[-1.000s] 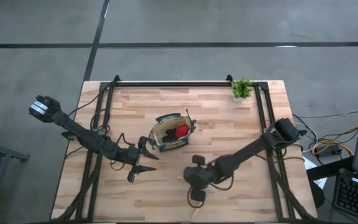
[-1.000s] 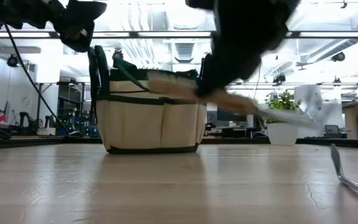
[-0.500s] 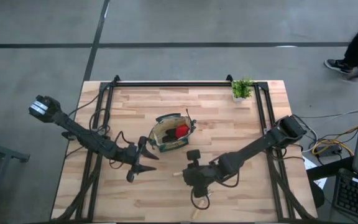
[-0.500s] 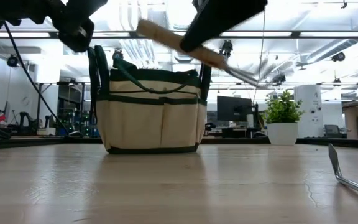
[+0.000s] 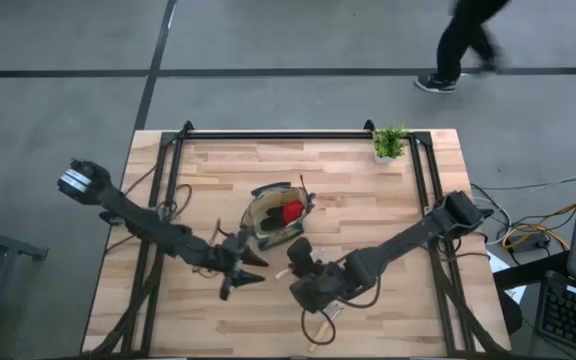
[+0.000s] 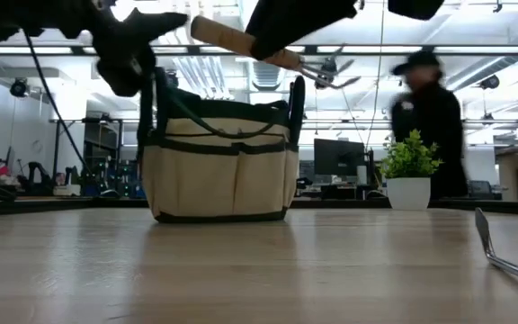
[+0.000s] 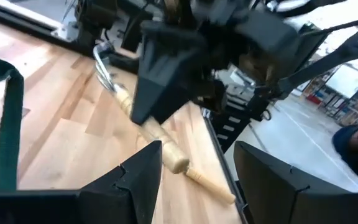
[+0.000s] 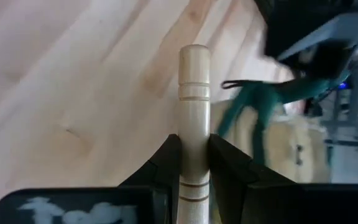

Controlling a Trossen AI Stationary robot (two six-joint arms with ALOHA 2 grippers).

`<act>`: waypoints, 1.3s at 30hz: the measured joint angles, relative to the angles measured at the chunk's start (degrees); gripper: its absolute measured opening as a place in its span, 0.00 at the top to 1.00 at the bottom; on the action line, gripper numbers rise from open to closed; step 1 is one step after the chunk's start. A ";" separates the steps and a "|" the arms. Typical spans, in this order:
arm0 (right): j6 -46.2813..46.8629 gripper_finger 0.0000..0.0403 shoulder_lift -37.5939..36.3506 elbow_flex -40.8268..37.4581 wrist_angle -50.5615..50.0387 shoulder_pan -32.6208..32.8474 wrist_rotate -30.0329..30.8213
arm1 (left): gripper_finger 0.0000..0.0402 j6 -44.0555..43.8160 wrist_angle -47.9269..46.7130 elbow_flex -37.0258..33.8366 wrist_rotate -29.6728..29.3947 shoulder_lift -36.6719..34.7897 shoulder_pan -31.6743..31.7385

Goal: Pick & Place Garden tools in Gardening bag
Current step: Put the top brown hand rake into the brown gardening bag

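The tan gardening bag (image 5: pixel 276 216) with green trim stands upright on its base at the table's middle (image 6: pixel 218 171), with a red item (image 5: pixel 290 210) inside it. My right gripper (image 5: pixel 298 268) is just near of the bag and shut on a wooden-handled metal fork tool (image 6: pixel 241 40). The tool is up at about the height of the bag's handles. My left gripper (image 5: pixel 243 268) is open and empty, to the left of the right gripper. In its wrist view its gap (image 7: pixel 197 180) faces the held tool (image 7: pixel 160 137). My right gripper pinches the tool's wooden handle (image 8: pixel 194 118) between its two fingers, back from the handle's free end (image 8: pixel 194 56), which sticks out past them. The fingers lie across the handle. The tool is lifted clear, nearly level, with the handle end toward the table's left (image 6: pixel 203 27) and the metal end to the right (image 6: pixel 326 74).
A small potted plant (image 5: pixel 390 143) stands at the far right corner. Another metal-pronged tool (image 6: pixel 509 254) lies on the table near the near edge (image 5: pixel 320 330). A person (image 5: pixel 463 40) walks on the floor beyond the far edge. Bare wood lies left and right of the bag.
My right gripper has risen and gone toward the bag with the fork tool. The tool is still nearly level, with its handle end still uppermost. My left gripper has gone a little toward the table's right, closer to the right gripper, still open.
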 joint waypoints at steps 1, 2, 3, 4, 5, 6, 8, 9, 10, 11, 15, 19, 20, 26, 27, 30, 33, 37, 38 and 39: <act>-1.33 0.85 0.66 1.06 -0.51 0.18 0.63 | 0.49 0.00 -0.26 1.09 -0.05 1.41 0.07; -2.48 0.85 1.30 2.07 -1.28 0.69 1.96 | 0.49 0.02 -0.31 2.34 -0.14 2.69 0.11; -3.68 0.85 1.93 2.90 -2.69 1.21 3.79 | 0.49 0.02 -0.23 3.47 -0.08 3.81 0.15; -5.00 0.85 2.69 3.78 -3.91 1.70 5.77 | 0.49 0.01 -0.27 4.31 -0.08 4.61 0.18; -6.02 0.85 3.30 4.82 -4.69 2.23 7.42 | 0.49 0.15 -0.49 5.11 -0.06 5.23 0.18; -6.82 0.85 3.56 5.56 -5.59 2.76 8.61 | 0.49 0.54 -1.35 6.02 0.07 5.70 0.18; -7.35 0.85 4.00 6.42 -6.54 3.32 9.94 | 0.49 2.11 -4.30 7.15 0.23 5.31 0.14; -6.89 0.85 4.00 6.81 -6.07 3.32 10.16 | 0.49 3.27 -6.17 7.41 0.01 4.61 0.09; -6.02 0.85 4.00 6.85 -6.50 3.44 10.52 | 0.49 4.16 -7.79 7.71 -1.02 3.96 0.09; -5.27 0.85 4.00 6.85 -7.15 3.45 11.23 | 0.49 4.25 -9.51 7.91 -2.48 3.06 0.09; -6.82 0.85 4.05 6.82 -8.08 3.67 13.19 | 0.49 2.91 -13.24 7.80 -6.65 -0.88 0.24; -14.02 0.85 4.05 6.82 -7.88 3.83 14.34 | 0.49 2.51 -13.02 8.08 -1.11 -7.10 -0.19; -15.50 0.85 4.05 6.82 -7.72 3.83 14.47 | 0.49 2.50 -13.28 8.00 -0.11 -8.53 -0.50; -24.92 0.85 4.00 6.82 -5.13 3.87 20.32 | 0.49 2.20 -16.34 8.01 1.07 -14.58 -2.26; -26.75 0.85 4.00 6.82 -4.10 3.94 20.76 | 0.49 1.09 -17.83 8.00 1.00 -15.04 -2.29; -33.22 0.85 4.00 6.82 -0.52 4.18 23.12 | 0.49 -2.05 -20.61 7.93 0.93 -15.15 -2.27; -41.20 0.85 4.00 6.82 4.43 4.31 24.86 | 0.49 -2.69 -20.10 8.00 0.87 -14.43 -2.18; -50.16 0.85 3.98 6.82 10.81 4.26 25.18 | 0.49 -3.43 -20.62 7.98 0.08 -12.99 -2.12; -51.24 0.85 4.00 6.82 11.39 4.26 25.18 | 0.49 -3.43 -20.41 7.98 -0.07 -12.70 -2.06; -51.96 0.85 4.11 6.82 11.77 4.24 25.21 | 0.49 -3.47 -20.17 8.00 -0.17 -12.43 -2.06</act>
